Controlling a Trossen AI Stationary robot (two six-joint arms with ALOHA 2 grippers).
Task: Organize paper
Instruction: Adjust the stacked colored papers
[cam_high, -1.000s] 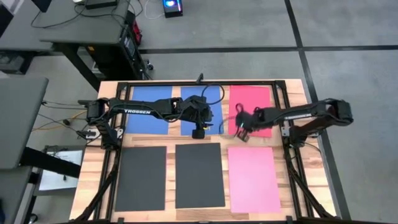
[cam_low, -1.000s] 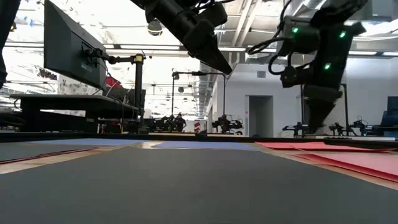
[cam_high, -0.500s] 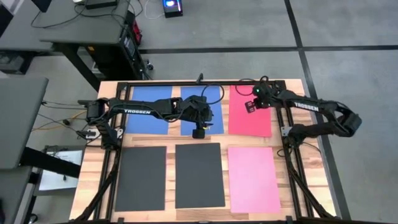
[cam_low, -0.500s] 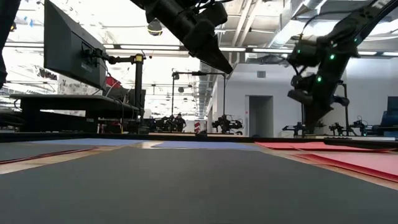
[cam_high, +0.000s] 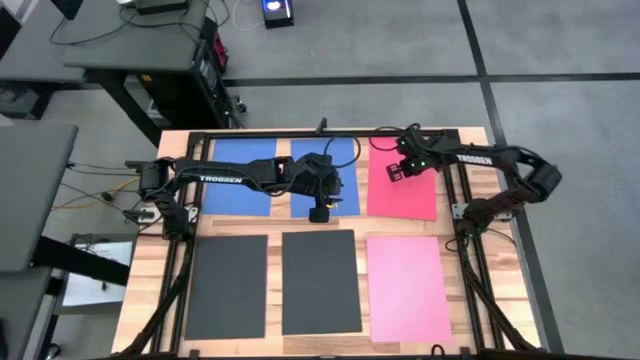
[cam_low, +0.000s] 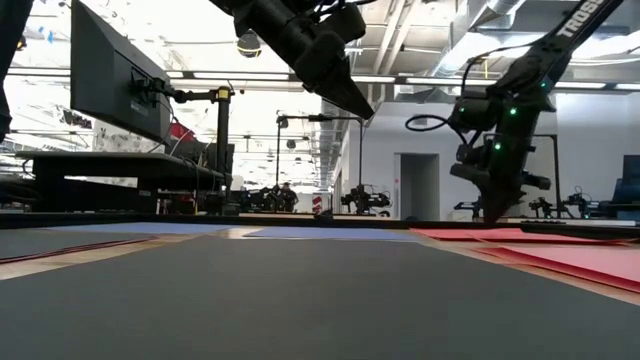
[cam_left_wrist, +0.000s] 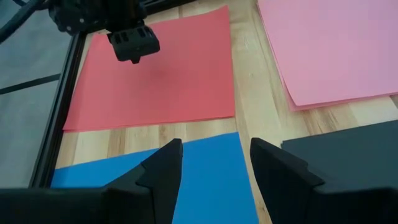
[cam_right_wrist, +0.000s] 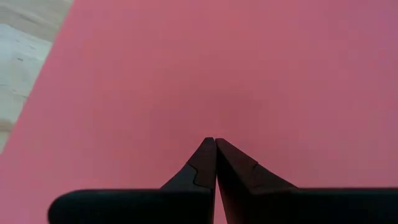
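Red sheet (cam_high: 403, 180) lies flat at the far right of the table (cam_high: 470, 290), right end effector (cam_high: 396, 173) poised over its far part, fingers clenched together, tips aimed down at the paper, holding nothing. Likely set to press or nudge the sheet square. Contact cannot be told. Paper laid out by colour in 2 rows: 2 blue sheets (cam_high: 243, 175) far, 2 dark grey sheets (cam_high: 227, 285) near, pink stack (cam_high: 408, 288) near right, directly below the red. Left end effector (cam_high: 319, 213) hangs over the near edge of the second blue sheet (cam_left_wrist: 205, 180), fingers parted, empty, apparently waiting.
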